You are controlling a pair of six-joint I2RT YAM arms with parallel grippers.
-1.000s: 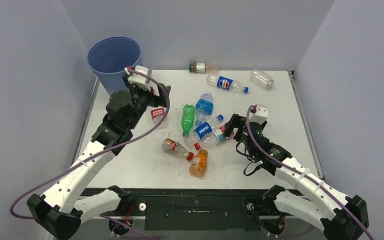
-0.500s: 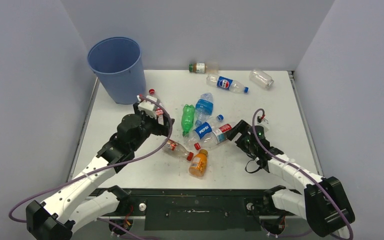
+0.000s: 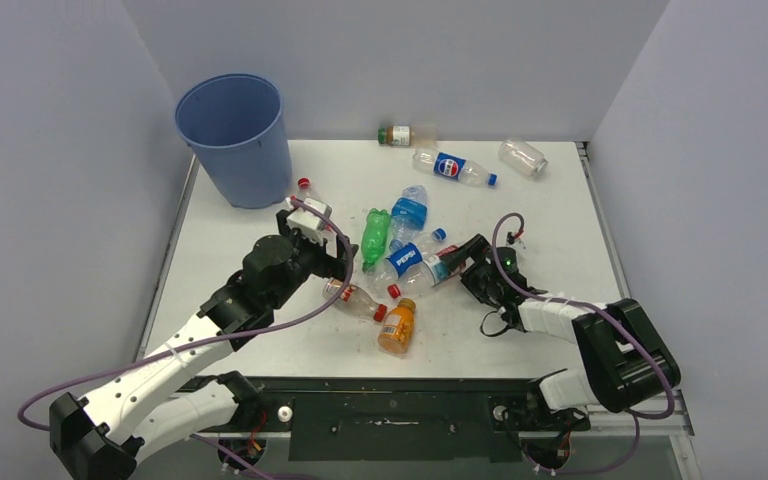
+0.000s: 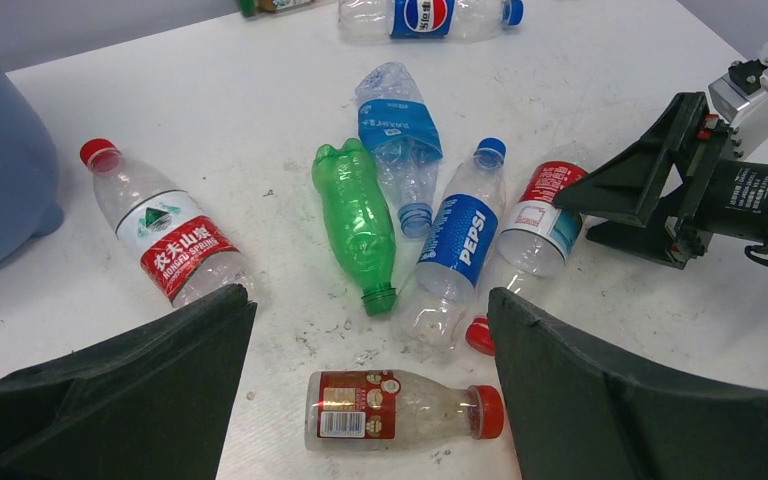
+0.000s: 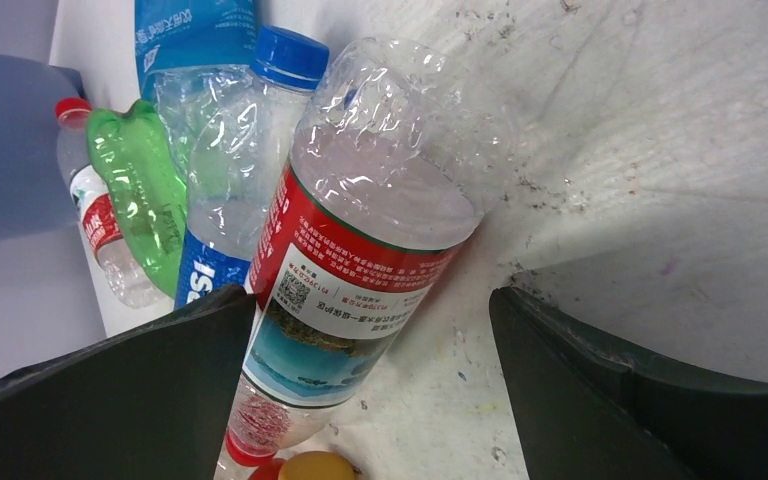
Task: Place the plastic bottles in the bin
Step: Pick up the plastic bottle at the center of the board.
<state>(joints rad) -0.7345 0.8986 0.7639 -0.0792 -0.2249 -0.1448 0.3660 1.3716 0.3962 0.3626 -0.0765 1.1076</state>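
White, scuffed tabletop [image 3: 550, 240] boxed in by pale lilac-grey walls. At the far left corner, upright and open-mouthed, the blue bin [image 3: 245, 160]. Ten plastic bottles in the overhead view, all lying flat. Three along the far edge: brown-labelled bottle [image 3: 395, 135], far Pepsi bottle [image 3: 450, 166], clear unlabelled bottle [image 3: 522, 157]. One Nongfu Spring bottle [image 4: 165, 240] near the bin's base, red cap toward the bin. Six crowded mid-table: green bottle [image 4: 355, 222] and crushed blue-tinted bottle [image 4: 398, 135] side by side, capped necks toward the near edge; near Pepsi bottle [image 4: 457, 238], blue cap pointing away; tight against it the red-and-teal labelled bottle [image 5: 370, 250], long axis diagonal, red cap near-left, base far-right; red-capped bottle [image 4: 400, 405] lying crosswise; orange bottle [image 3: 398, 326], cap pointing away. Left gripper [image 4: 368, 310] spread wide above this cluster, holding nothing. Right gripper [image 5: 372, 300] low, fingers wide either side of the red-and-teal labelled bottle's base, not clamped.
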